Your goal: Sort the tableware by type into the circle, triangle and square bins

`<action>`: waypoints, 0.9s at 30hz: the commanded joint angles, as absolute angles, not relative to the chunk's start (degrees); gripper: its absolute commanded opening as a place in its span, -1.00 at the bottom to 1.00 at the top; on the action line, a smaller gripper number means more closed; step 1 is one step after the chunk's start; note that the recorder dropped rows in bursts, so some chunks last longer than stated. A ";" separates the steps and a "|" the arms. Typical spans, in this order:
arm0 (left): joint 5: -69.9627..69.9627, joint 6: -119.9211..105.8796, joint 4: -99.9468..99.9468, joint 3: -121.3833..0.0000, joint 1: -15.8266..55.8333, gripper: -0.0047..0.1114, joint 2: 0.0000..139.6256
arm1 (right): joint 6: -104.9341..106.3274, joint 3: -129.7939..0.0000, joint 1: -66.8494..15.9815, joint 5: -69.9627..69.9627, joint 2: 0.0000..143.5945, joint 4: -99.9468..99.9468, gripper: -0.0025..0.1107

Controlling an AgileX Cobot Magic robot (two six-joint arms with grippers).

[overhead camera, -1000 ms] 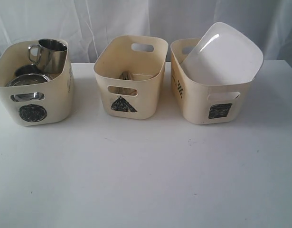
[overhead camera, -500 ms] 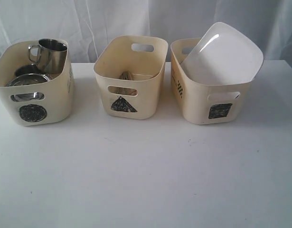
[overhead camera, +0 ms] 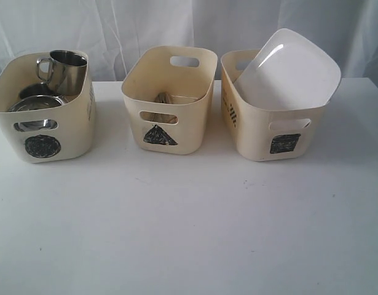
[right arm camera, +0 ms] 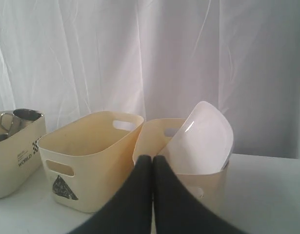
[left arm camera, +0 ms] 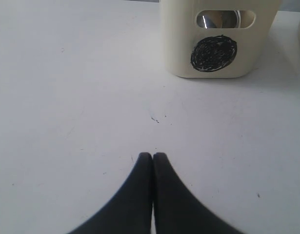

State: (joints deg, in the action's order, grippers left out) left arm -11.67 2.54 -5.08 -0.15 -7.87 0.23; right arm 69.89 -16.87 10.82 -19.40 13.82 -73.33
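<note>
Three cream bins are standing in a row along the back of the white worktop [overhead camera: 189, 233], each a little apart from the next. In the circle bin [overhead camera: 53, 132], on the left, a steel mug [overhead camera: 66, 70] is standing upright with its rim rising above the bin's edge, and a second steel piece [overhead camera: 36, 103] is lying lower, in front of it; I cannot tell just what it is. In the middle, the triangle bin [overhead camera: 176, 86] is holding some cutlery [overhead camera: 161, 98] at its bottom, partly showing through the front cut-out, too hidden to tell apart. In the square bin [overhead camera: 250, 132], on the right, a white plate [overhead camera: 290, 67] is leaning on its edge, its upper part sticking well above the rim. The left fingers [left arm camera: 146, 163] are pressing flat together with nothing between them, hanging over bare worktop in front of the circle bin. The right fingers [right arm camera: 145, 165] are likewise closing on nothing, pointing toward the triangle and square bins. A white curtain [overhead camera: 115, 24] is hanging behind it all.
</note>
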 commanded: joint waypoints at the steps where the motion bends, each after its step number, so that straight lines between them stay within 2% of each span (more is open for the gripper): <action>1: -11.53 2.67 -5.43 0.00 -7.86 -0.92 0.00 | 70.97 -16.63 10.67 -17.44 13.63 -72.27 -0.96; 11: -11.53 2.67 -5.43 0.00 -7.86 -0.92 0.00 | 66.36 -12.43 11.01 -10.15 9.08 -61.08 -0.96; 14: -11.53 2.67 -5.43 0.00 -7.86 -0.92 0.00 | 40.07 -9.29 11.01 -9.16 5.75 -37.22 -0.96; 15: -11.53 2.67 -5.43 0.00 -7.86 -0.92 0.00 | 25.62 -7.66 11.01 -9.49 4.54 -24.89 -0.96; 18: -11.53 2.67 -5.43 0.00 -7.86 -0.92 0.00 | 5.12 -3.06 11.01 -9.54 1.82 -7.56 -0.96; 21: -11.53 2.67 -5.43 0.00 -7.86 -0.92 0.00 | 3.98 0.00 11.01 -8.65 0.00 -6.59 -0.96; 24: -11.53 2.67 -5.43 0.00 -7.86 -0.92 0.00 | 5.36 0.00 11.01 -19.26 0.00 -6.74 -0.96; 27: -11.53 2.67 -5.43 0.00 -7.86 -0.92 0.00 | 13.50 0.00 11.01 -19.28 0.00 -6.64 -0.96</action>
